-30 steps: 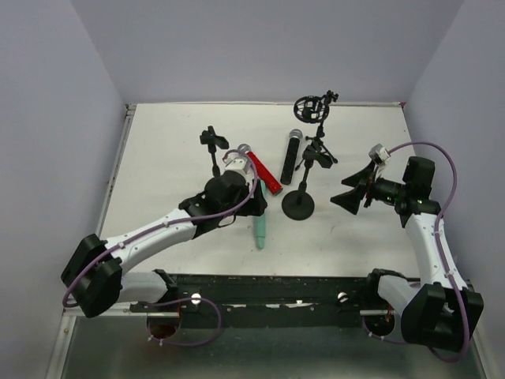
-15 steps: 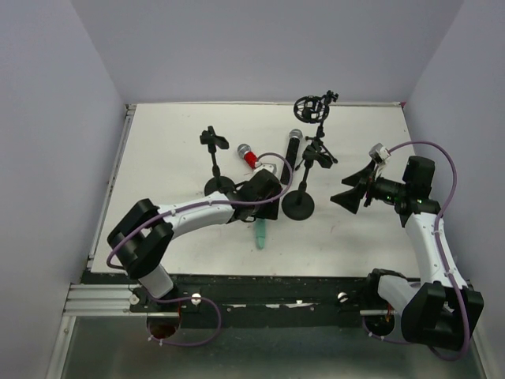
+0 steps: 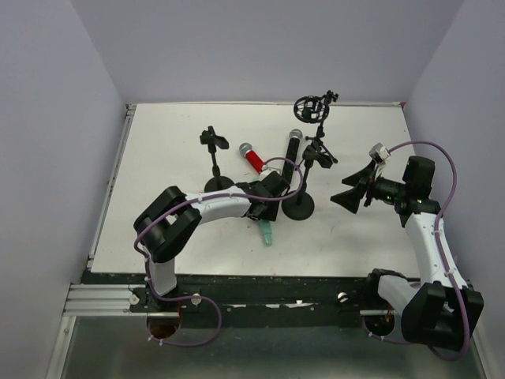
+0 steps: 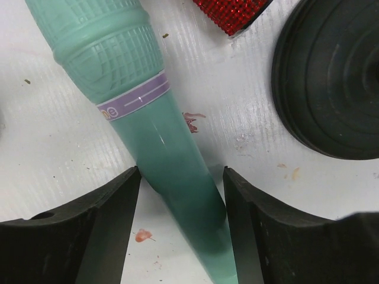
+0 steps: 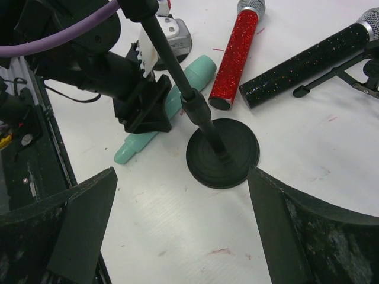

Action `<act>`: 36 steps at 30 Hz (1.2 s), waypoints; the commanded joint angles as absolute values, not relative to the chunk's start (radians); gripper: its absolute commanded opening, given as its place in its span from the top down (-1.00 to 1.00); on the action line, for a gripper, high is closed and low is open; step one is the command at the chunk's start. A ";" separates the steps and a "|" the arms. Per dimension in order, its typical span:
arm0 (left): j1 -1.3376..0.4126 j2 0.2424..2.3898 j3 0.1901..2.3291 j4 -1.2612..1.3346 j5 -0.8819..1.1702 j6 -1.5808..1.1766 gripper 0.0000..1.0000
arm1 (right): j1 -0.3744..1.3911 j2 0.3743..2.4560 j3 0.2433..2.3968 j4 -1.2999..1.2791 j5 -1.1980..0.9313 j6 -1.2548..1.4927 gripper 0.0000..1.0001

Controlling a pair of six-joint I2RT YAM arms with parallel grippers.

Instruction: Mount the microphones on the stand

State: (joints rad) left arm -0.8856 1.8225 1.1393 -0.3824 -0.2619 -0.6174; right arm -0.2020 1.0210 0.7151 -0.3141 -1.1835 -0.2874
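Note:
The mint-green microphone lies flat on the white table; it also shows in the top view and the right wrist view. My left gripper is low over it, open, with one jaw on each side of its handle. The red microphone and the black microphone lie side by side behind it. A round-base stand is just right of the left gripper. My right gripper is wide open and empty, right of that stand, facing its base.
A second round-base stand is to the left of the red microphone. A tripod stand with a ring mount is at the back. The table's black front rail runs along the near edge.
My left gripper has turned and dropped over the mint-green microphone. The mint microphone's tail has shifted slightly right. The right arm has not moved.

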 commanded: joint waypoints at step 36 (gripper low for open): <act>-0.890 1.126 0.657 -0.091 -0.150 -0.534 1.00 | -0.203 1.016 0.735 -0.325 -1.177 -0.296 -1.00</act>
